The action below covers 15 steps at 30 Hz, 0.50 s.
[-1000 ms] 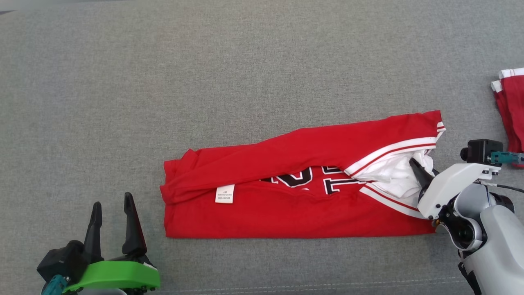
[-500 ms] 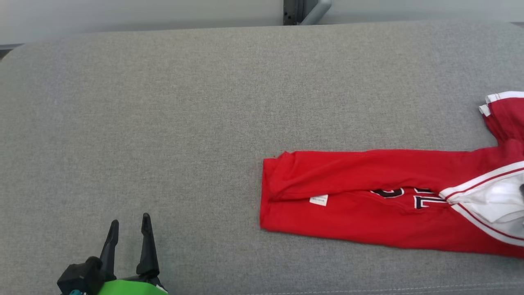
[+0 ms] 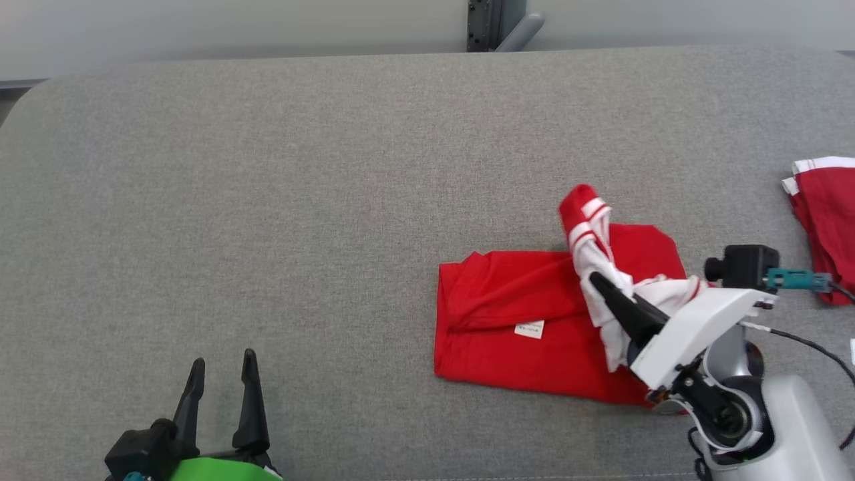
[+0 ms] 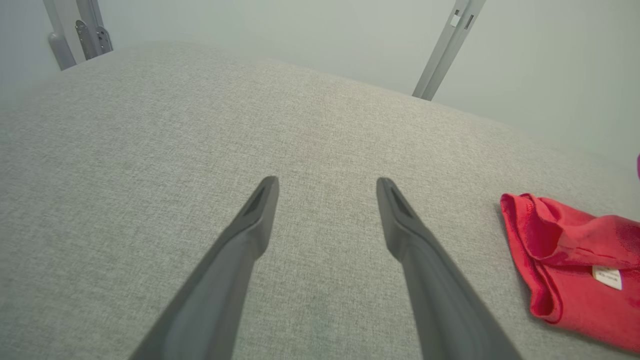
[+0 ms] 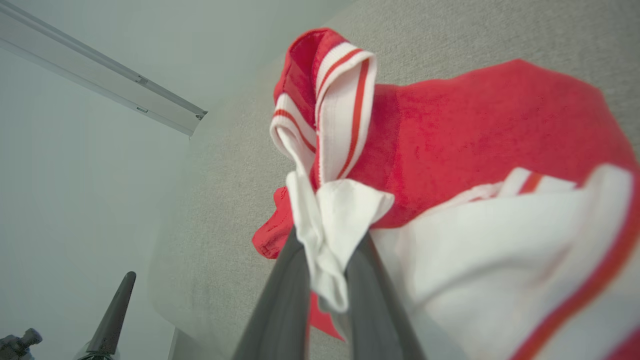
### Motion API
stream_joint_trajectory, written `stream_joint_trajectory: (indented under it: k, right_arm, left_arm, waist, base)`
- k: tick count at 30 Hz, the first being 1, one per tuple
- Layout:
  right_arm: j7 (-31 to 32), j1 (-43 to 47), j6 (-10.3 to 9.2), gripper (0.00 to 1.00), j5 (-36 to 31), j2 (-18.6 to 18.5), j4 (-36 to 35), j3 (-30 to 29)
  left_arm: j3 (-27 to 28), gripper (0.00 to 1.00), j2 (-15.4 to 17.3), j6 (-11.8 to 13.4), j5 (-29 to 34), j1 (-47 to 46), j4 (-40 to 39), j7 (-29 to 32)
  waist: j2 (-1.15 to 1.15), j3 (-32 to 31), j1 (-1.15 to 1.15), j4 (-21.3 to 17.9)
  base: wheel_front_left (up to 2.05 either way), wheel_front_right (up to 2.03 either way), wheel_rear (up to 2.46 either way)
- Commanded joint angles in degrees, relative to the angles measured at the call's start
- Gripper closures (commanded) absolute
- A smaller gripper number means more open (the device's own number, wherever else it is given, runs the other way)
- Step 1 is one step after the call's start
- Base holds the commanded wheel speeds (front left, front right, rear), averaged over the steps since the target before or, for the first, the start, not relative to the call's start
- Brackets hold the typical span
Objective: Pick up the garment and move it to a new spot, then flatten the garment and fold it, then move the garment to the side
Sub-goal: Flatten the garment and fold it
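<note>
Our right gripper [image 3: 598, 284] is clamped on a white bunch of the garment [image 3: 507, 314], holding its striped trim raised above the red body, which lies right of centre on the grey cushion [image 3: 267, 167]. Our left gripper [image 3: 222, 364] sits near the front edge, fingers spread and empty. We judge the pinch thin: the cloth may slip free, or dragging may rumple the layers beneath. We count two grippers, one held garment and one second red garment [image 3: 825, 220] at the right edge.
</note>
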Motion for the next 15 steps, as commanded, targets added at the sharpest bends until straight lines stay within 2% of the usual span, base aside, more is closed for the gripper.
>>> stream_joint_trajectory:
  k: [1,4,9,15]
  right_arm:
    - [-0.38,-0.6,0.01,1.0,-0.75,0.58,0.01,0.96]
    - [-3.44,-2.19,0.01,1.0,-2.59,2.41,3.17,4.61]
    - [-12.24,-5.52,0.01,1.0,3.69,2.58,11.44,12.54]
    - [-18.6,-10.56,0.02,1.0,7.31,2.62,20.1,19.38]
  left_arm:
    - [-0.05,0.0,-0.47,-0.3,0.45,-1.43,0.32,-0.16]
    - [-0.96,0.0,-0.98,-0.47,1.1,-3.12,1.17,-0.15]
    - [-1.91,0.0,-1.83,-0.66,0.71,-4.55,2.88,-0.15]
    - [-1.8,0.0,-2.08,-0.76,0.89,-4.93,4.03,-0.15]
  waist:
    - [0.0,1.29,0.0,1.0]
    - [0.0,2.54,0.0,2.18]
    - [0.0,3.32,0.0,3.63]
    - [0.0,3.01,0.0,3.77]
  base:
    - [0.0,0.0,0.0]
    - [0.0,0.0,0.0]
    - [0.0,0.0,0.0]
    - [0.0,0.0,0.0]
